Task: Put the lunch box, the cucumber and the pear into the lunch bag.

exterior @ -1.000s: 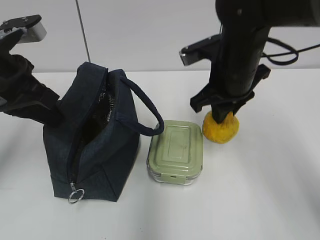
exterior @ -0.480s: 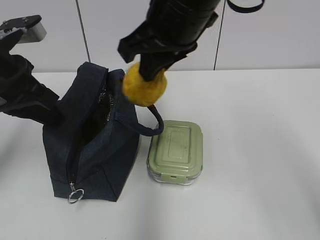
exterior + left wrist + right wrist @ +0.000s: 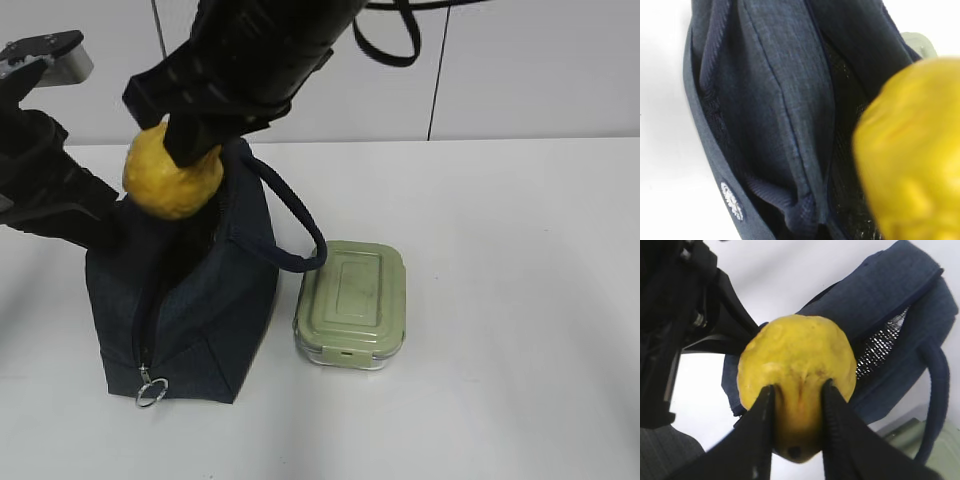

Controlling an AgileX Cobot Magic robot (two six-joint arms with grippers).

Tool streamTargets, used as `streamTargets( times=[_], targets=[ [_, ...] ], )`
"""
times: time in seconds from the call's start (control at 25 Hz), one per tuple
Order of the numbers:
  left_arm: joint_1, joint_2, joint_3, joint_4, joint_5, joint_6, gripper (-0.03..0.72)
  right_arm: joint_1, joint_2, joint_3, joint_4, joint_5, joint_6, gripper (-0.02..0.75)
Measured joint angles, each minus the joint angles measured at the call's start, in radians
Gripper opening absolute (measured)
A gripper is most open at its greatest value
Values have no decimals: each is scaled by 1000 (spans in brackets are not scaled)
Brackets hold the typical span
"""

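Now, right end effector (image 3: 797,425): fingers clamped on the pear (image 3: 172,180), carrying it.
Pear: hanging just above the bag's open top, likely ready to be lowered in.
Lunch bag (image 3: 200,290): directly beneath that end effector, mouth gaping.
Left end effector: closed at the bag's left edge, seemingly holding the opening wide; its tips are hidden.
Lunch box (image 3: 352,303): on the desk (image 3: 520,300), below and right of the carried pear.
Cucumber: unseen.

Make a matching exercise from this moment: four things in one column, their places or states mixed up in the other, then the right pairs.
Things:
1. pear
2. lunch box
3. lunch bag
4. left gripper

States:
A. standing with its top unzipped
B. lying on the table, lid on, right of the bag
C. pressed to the bag's left side
D. gripped in the air above the bag's mouth

Pairs: 1-D, 2-B, 3-A, 4-C
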Motion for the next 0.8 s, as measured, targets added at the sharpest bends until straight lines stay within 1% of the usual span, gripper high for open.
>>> streamTargets(
  times=[0.28,0.48,0.56,0.64,0.72,0.76,0.8],
  targets=[
    [0,0,0,1,0,0,3,0,121,0,-50,25,-8,176],
    [0,0,0,1,0,0,3,0,158,0,-123,47,28,176],
    [0,0,0,1,0,0,3,0,161,0,-134,47,39,187],
    [0,0,0,1,0,0,3,0,161,0,-130,47,43,253],
    [0,0,0,1,0,0,3,0,161,0,-120,47,45,356],
    [0,0,0,1,0,0,3,0,161,0,-114,47,45,441],
    [0,0,0,1,0,0,3,0,161,0,-112,47,45,498]
  ],
)
